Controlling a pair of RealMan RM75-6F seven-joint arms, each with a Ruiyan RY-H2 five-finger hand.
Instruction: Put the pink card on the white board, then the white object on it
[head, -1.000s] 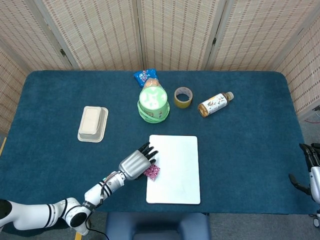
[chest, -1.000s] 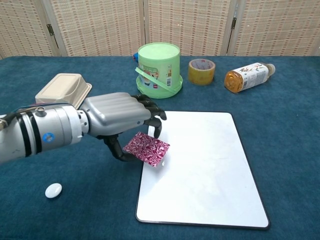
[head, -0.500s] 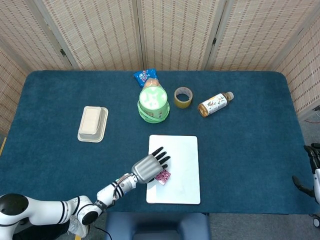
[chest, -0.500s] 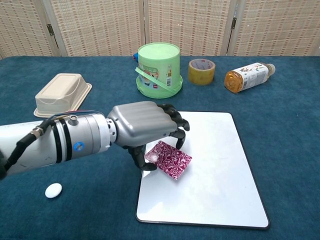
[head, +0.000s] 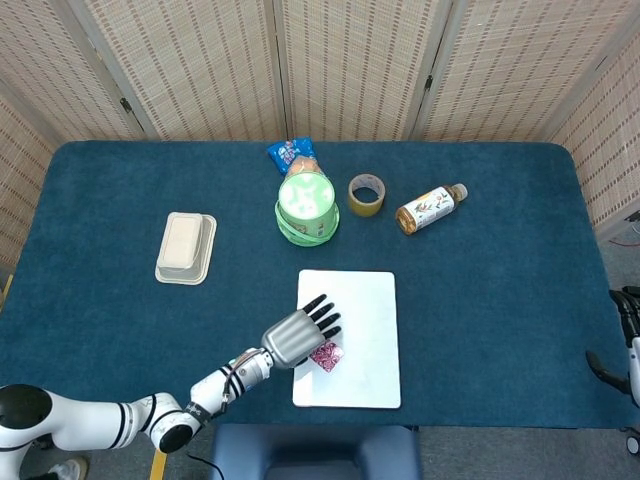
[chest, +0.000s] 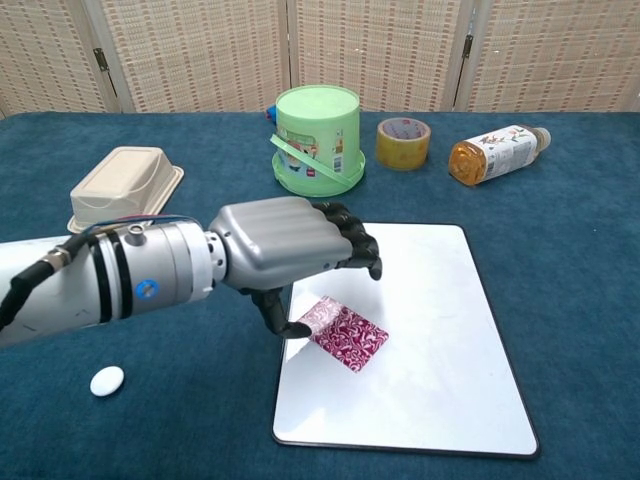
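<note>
The pink patterned card (chest: 345, 333) lies flat on the left part of the white board (chest: 440, 300). My left hand (chest: 290, 255) hovers just above and left of it. Its thumb tip is at the card's left corner, and the fingers (chest: 358, 250) are lifted clear of the card. In the head view the same hand (head: 298, 335) covers the board's (head: 365, 300) left edge beside the card (head: 326, 355). The small white oval object (chest: 107, 380) rests on the cloth near the front left. My right hand (head: 625, 335) sits at the far right edge, holding nothing.
A green bucket (chest: 317, 138), a tape roll (chest: 403, 142) and an orange bottle (chest: 498, 152) line the back behind the board. A beige lidded container (chest: 125, 185) stands at the left. A blue snack packet (head: 290, 153) lies behind the bucket.
My left hand carried the card rightward from the board's left edge onto the board. The card now lies flat and the fingers have lifted off it. The right hand barely moved.
</note>
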